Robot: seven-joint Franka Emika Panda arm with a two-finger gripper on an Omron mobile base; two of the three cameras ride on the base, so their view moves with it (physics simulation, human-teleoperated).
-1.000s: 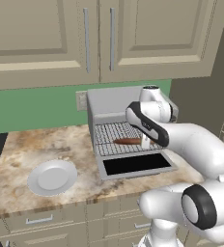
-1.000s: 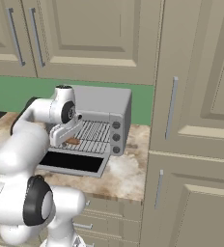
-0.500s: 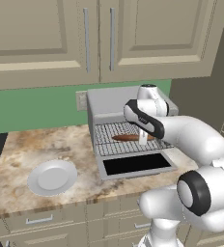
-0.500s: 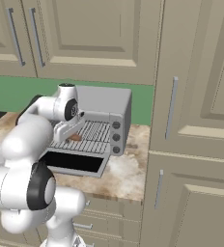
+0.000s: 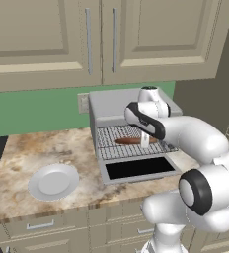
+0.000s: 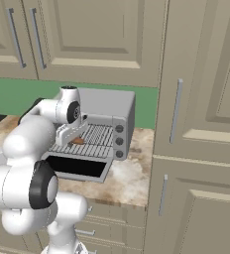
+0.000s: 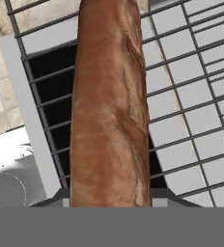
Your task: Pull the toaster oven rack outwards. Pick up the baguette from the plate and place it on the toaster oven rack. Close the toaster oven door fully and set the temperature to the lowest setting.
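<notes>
Left base view: plate (image 5: pixel 53 182) sits beside toaster oven (image 5: pixel 117 111).

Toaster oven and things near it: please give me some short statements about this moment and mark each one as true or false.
1. The toaster oven door is folded down, open. True.
2. The baguette lies on the plate. False: the plate is bare, and the baguette is over the toaster oven rack, at the claw.
3. The toaster oven rack is pulled out in front of the toaster oven. True.
4. The plate stands to the right of the oven in the left base view. False: it is on the counter to the oven's left.
5. The cabinet doors above the counter are open. False: they are shut.
</notes>
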